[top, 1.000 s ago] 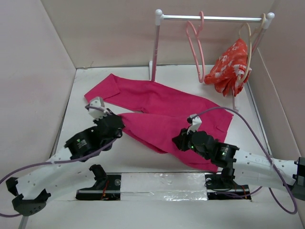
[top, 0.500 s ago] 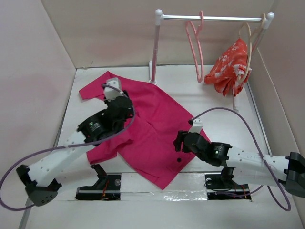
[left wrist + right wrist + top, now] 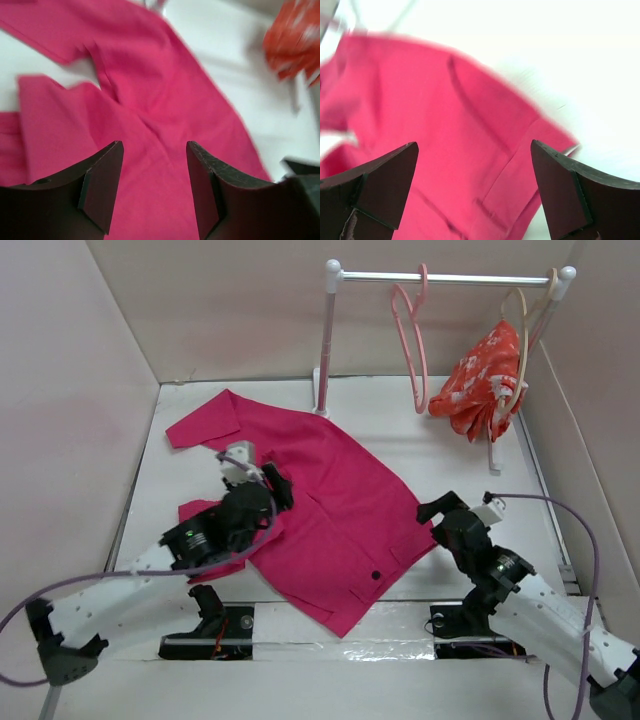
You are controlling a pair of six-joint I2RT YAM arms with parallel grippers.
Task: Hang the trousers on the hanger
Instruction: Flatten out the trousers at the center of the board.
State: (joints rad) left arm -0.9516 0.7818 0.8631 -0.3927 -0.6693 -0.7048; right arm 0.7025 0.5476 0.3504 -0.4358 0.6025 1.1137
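Note:
The magenta-pink trousers [image 3: 330, 505] lie spread flat on the white table [image 3: 455, 455], with one leg reaching the back left. The salmon-pink hanger [image 3: 417, 350] hangs empty by its hook on the rail [image 3: 450, 279] at the back. My left gripper [image 3: 276, 484] hovers over the left part of the trousers [image 3: 150, 100], open with nothing between its fingers [image 3: 102, 187]. My right gripper [image 3: 433, 508] stands wide open at the right edge of the trousers [image 3: 450, 130], over the waistband end, holding nothing.
A red-orange floral garment [image 3: 480, 380] hangs on a pale beige hanger [image 3: 522, 340] at the right end of the rail, and shows blurred in the left wrist view [image 3: 295, 35]. The rack's white post [image 3: 327, 340] stands behind the trousers. Walls close in left, back and right.
Both grippers have let go of the trousers and opened. The cloth was dragged and flipped over leftwards and now lies flat. The right arm has drawn back to the right, and the left arm has moved slightly to the right.

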